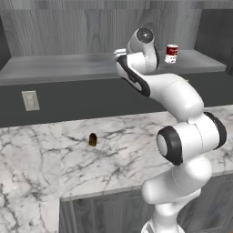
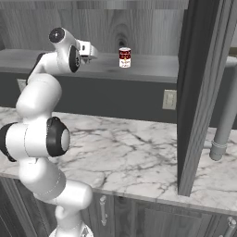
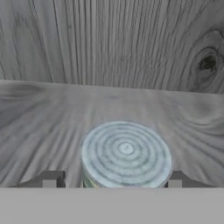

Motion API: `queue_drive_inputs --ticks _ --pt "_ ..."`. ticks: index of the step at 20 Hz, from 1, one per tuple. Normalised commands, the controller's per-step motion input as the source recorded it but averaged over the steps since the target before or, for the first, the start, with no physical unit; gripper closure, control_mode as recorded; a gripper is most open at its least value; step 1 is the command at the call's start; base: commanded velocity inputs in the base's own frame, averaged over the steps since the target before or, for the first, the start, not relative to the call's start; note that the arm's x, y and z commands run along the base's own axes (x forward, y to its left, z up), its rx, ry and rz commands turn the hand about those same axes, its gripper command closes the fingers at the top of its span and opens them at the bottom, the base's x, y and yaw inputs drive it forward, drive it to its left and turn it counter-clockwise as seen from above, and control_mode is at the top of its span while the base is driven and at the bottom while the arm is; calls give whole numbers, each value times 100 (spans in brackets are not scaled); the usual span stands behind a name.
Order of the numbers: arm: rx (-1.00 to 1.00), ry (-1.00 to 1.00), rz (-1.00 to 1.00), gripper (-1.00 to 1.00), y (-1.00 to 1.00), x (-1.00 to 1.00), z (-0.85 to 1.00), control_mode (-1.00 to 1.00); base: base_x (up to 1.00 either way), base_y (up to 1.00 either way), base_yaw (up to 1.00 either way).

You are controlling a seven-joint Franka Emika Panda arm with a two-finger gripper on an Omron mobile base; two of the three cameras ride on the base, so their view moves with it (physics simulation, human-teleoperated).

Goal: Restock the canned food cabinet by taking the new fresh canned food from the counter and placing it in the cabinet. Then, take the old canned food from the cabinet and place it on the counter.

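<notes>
The end effector [image 3: 112, 179] is reached into the cabinet [image 2: 152, 69], just above its shelf board. Its two fingertips [image 3: 50, 178] are spread, one on each side of a can with a ringed silver lid [image 3: 126, 153] that sits between them on the shelf; whether they touch it cannot be told. The new fresh canned food [image 2: 124, 57], red over white, stands upright on the same shelf, to the end effector's right and apart from it. A small dark brown object [image 1: 92, 139] lies on the marble surface [image 1: 41, 154] below.

text: none legible | red-and-white can [image 2: 124, 57] label: blurred
</notes>
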Motion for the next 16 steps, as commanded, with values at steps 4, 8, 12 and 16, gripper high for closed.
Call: queue_drive_inputs --ticks 4,8,12,16 --pt "0 0 0 100 0 0 0 -100 0 0 0" --pt "0 -1 0 100 0 -15 0 -100 0 0 0" --pt "2 -25 5 100 -1 -97 11 -100 0 0 0" --pt "2 -21 14 100 0 -100 57 -100 0 0 0"
